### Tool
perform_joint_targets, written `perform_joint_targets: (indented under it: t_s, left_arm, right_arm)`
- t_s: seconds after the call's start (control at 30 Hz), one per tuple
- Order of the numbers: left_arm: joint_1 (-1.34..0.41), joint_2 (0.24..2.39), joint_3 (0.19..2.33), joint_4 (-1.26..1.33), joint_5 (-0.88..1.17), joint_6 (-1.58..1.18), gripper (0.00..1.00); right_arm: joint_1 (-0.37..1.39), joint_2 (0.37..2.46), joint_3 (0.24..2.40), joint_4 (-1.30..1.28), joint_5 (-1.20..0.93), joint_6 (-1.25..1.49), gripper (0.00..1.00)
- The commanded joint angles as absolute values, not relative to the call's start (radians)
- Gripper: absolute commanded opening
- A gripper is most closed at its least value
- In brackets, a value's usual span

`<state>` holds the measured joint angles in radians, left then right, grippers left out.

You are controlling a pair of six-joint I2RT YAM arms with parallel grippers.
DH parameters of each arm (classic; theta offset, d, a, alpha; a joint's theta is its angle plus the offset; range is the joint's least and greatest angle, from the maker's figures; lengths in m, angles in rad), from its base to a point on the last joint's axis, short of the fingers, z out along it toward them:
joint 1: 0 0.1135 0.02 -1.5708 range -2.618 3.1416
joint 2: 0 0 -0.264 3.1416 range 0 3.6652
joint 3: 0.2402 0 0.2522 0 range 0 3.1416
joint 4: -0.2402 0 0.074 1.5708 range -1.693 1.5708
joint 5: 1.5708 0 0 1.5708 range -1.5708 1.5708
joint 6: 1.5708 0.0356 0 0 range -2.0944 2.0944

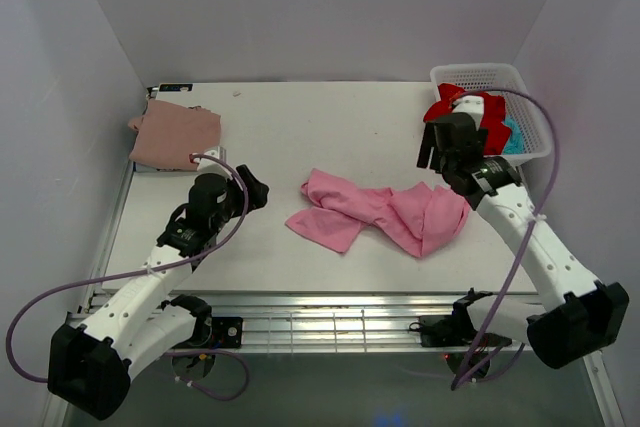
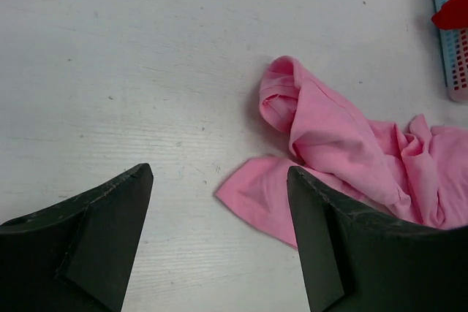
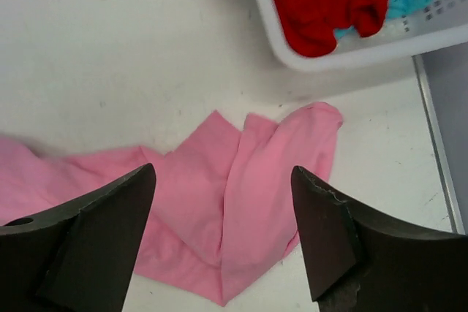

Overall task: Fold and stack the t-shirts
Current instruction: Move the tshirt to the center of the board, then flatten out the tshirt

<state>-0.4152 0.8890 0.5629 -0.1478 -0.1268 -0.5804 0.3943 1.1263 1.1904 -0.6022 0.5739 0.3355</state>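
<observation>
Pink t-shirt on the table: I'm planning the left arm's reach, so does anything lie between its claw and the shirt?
Nothing visible does. Only table surface lies between the open left claw and the pink t-shirt.

We see a white worktop (image 1: 300,127) in the middle of the frame, with a few small dark specks on it. Plain pale lilac-grey walls (image 1: 320,7) close it at the top, left and right. Along its lower edge runs a metal rail frame (image 1: 330,319). Below that the floor (image 1: 350,397) looks dark grey. The light is soft and even.
</observation>
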Motion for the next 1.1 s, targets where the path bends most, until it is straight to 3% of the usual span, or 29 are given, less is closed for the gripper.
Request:
perform_joint_targets:
  t_s: [0.0,0.17,0.3,0.37,0.67,0.8,1.07]
  left_arm:
    - [-0.411,0.905,0.658,-0.251,-0.224,-0.607,0.85]
    - [-0.411,0.95,0.701,-0.313,-0.235,-0.618,0.85]
    - [-0.411,0.92,0.64,-0.25,-0.181,-0.624,0.85]
    - [-0.411,0.904,0.618,-0.216,-0.163,-0.629,0.85]
    - [-0.411,0.956,0.629,-0.239,-0.156,-0.62,0.84]
    - [-0.411,0.924,0.606,-0.222,-0.169,-0.606,0.84]
    - [-0.411,0.894,0.583,-0.209,-0.176,-0.592,0.84]
  right_arm:
    - [0.469,1.209,1.105,-0.528,0.475,0.23,0.83]
    - [0.57,1.314,1.068,-0.341,0.209,0.163,0.81]
    - [0.693,1.466,1.13,-0.327,0.149,0.141,0.6]
    - [0.744,1.508,1.175,-0.319,0.143,0.121,0.57]
    - [0.929,1.762,1.281,-0.281,0.121,0.141,0.59]
    - [0.966,1.851,1.322,-0.246,0.104,0.138,0.66]
    - [0.977,1.947,1.41,-0.219,0.08,0.106,0.68]
